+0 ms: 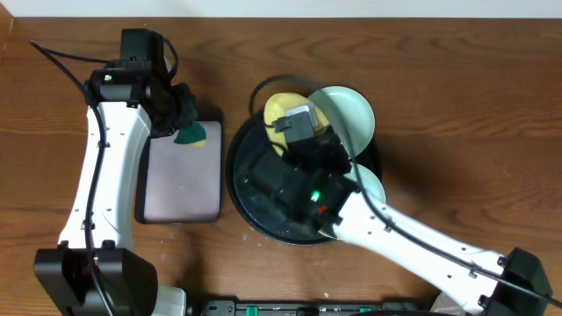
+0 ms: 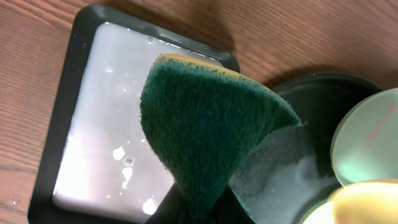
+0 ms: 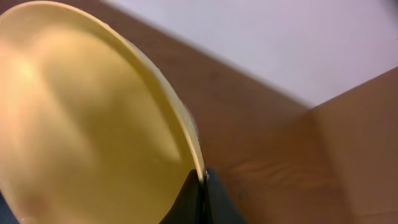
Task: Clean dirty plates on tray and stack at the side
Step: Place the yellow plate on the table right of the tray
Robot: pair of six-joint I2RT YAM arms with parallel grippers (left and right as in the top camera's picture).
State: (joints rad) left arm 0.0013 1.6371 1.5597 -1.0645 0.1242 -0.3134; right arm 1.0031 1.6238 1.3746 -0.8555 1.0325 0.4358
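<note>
My right gripper (image 3: 203, 180) is shut on the rim of the pale yellow plate (image 3: 87, 118) and holds it tilted on edge above the round black tray (image 1: 255, 206); the plate also shows in the overhead view (image 1: 283, 111). One mint-aqua plate (image 1: 351, 114) lies at the tray's far right. A second mint-aqua plate (image 1: 373, 186) shows partly under my right arm. My left gripper (image 2: 205, 208) is shut on a green and yellow sponge (image 2: 205, 118), held over the right part of the grey tray. The sponge also shows in the overhead view (image 1: 191, 133).
A rectangular grey tray with a black rim (image 1: 180, 180) holding wet soapy film stands left of the round tray; it also shows in the left wrist view (image 2: 99, 118). Foam lies in the round tray (image 2: 280, 174). Brown wood table (image 1: 439, 79) all around.
</note>
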